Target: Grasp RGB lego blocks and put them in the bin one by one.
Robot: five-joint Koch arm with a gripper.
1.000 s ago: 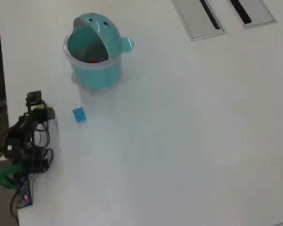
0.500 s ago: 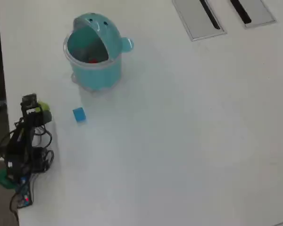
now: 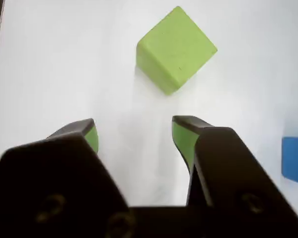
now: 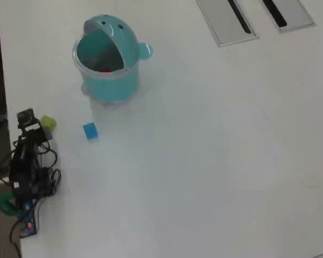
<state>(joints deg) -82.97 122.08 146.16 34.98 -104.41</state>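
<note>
The hand (image 3: 134, 130) is being held open, near the yellow-green block (image 3: 176, 48). The block is probably light, rigid and smooth; its flat opposite faces are being favoured.

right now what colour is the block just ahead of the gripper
Yellow-green. The lego block lies just beyond the open gripper; the wrist view shows it best.

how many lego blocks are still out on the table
2 on the table: the yellow-green block just ahead of the open fingers, and the blue block below the bin in the overhead view. Something red shows inside the bin, likely a third.
</note>
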